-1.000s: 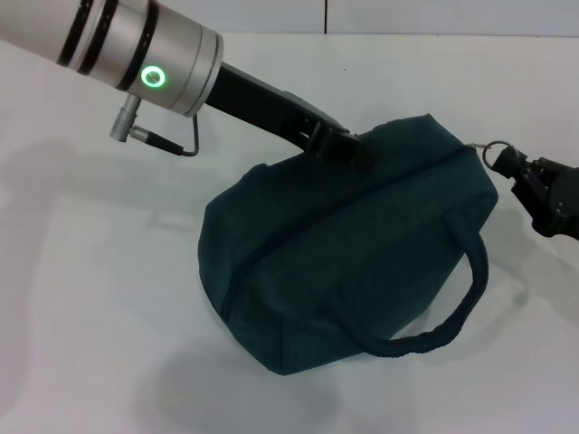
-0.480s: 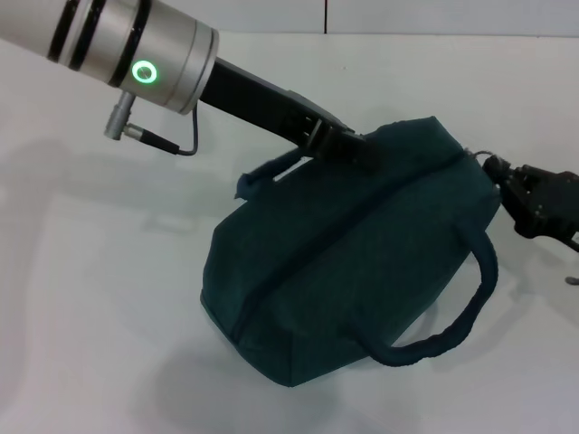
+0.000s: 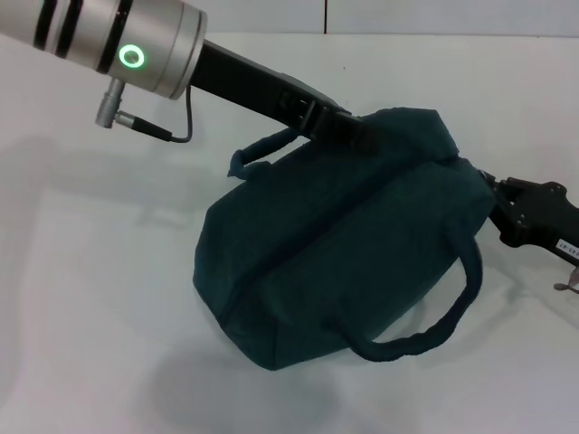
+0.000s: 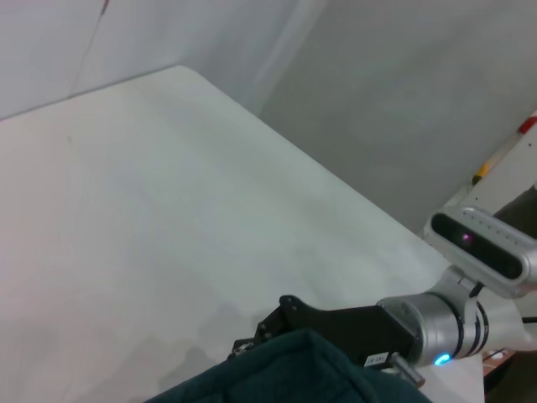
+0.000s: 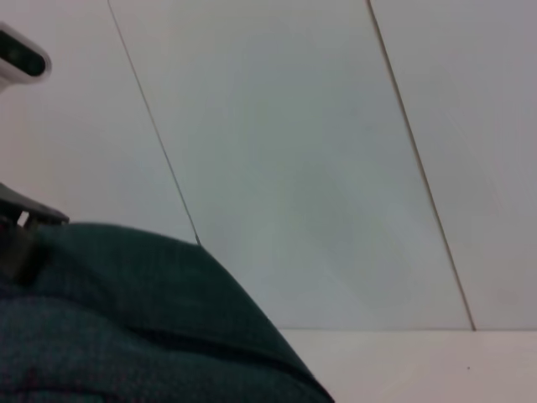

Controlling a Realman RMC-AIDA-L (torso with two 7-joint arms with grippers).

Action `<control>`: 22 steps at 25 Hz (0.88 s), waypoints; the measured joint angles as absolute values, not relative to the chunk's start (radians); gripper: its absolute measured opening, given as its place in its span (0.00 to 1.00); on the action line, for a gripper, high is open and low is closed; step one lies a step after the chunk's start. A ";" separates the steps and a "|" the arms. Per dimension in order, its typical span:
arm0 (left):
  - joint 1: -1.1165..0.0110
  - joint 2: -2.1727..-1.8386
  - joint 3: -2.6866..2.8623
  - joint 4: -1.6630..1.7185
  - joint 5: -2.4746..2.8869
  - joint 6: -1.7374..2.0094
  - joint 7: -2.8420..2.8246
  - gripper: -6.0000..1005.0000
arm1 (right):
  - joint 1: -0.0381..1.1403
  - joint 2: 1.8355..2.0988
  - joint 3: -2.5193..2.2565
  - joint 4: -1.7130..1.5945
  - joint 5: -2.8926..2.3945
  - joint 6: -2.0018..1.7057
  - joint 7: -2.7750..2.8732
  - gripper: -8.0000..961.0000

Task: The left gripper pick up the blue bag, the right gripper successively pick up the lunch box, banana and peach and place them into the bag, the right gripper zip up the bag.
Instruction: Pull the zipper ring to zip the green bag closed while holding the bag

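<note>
The blue bag [image 3: 344, 262] stands upright on the white table [image 3: 90, 316], bulging, with its zip line closed along the top. My left gripper [image 3: 357, 131] is shut on the bag's upper back edge, next to the rear handle [image 3: 258, 154]. My right gripper [image 3: 493, 194] presses against the bag's right end, shut where the zipper pull was; the pull itself is hidden. The front handle [image 3: 443, 316] hangs loose. The bag also shows in the left wrist view [image 4: 285, 378] and the right wrist view [image 5: 109, 327]. The lunch box, banana and peach are out of view.
The left arm [image 3: 163, 54] crosses the upper left of the table. The right arm [image 4: 394, 327] reaches in from the right edge. The bare table surface surrounds the bag, with a wall behind [image 5: 294, 151].
The bag has shifted a little but stayed roughly in place. Its rear handle has popped out at the back. The right gripper moved down and in against the bag's end, and the zipper ring is no longer visible.
</note>
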State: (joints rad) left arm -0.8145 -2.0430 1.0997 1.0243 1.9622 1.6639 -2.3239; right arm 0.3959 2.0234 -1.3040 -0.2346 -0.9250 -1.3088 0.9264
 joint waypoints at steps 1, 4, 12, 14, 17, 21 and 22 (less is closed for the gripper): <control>-0.814 -2.042 1.100 1.023 1.959 1.664 -2.323 0.06 | 0.396 2.023 -1.308 -0.235 -0.925 -1.307 0.926 0.10; -0.814 -2.040 1.099 1.020 1.953 1.664 -2.318 0.06 | 0.396 2.023 -1.314 -0.235 -0.925 -1.299 0.926 0.10; -0.810 -2.040 1.098 1.006 1.946 1.663 -2.302 0.07 | 0.400 2.023 -1.351 -0.235 -0.926 -1.292 0.932 0.10; -0.807 -2.043 1.085 1.005 1.944 1.663 -2.298 0.08 | 0.398 2.023 -1.354 -0.235 -0.926 -1.296 0.934 0.10; -0.802 -2.051 1.052 1.004 1.944 1.663 -2.286 0.09 | 0.391 2.020 -1.362 -0.234 -0.927 -1.320 0.934 0.10; -0.784 -2.063 0.997 1.004 1.938 1.662 -2.246 0.10 | 0.372 2.017 -1.358 -0.233 -0.926 -1.332 0.939 0.10; -0.777 -2.067 0.983 1.004 1.934 1.661 -2.229 0.10 | 0.365 2.017 -1.356 -0.233 -0.925 -1.332 0.942 0.11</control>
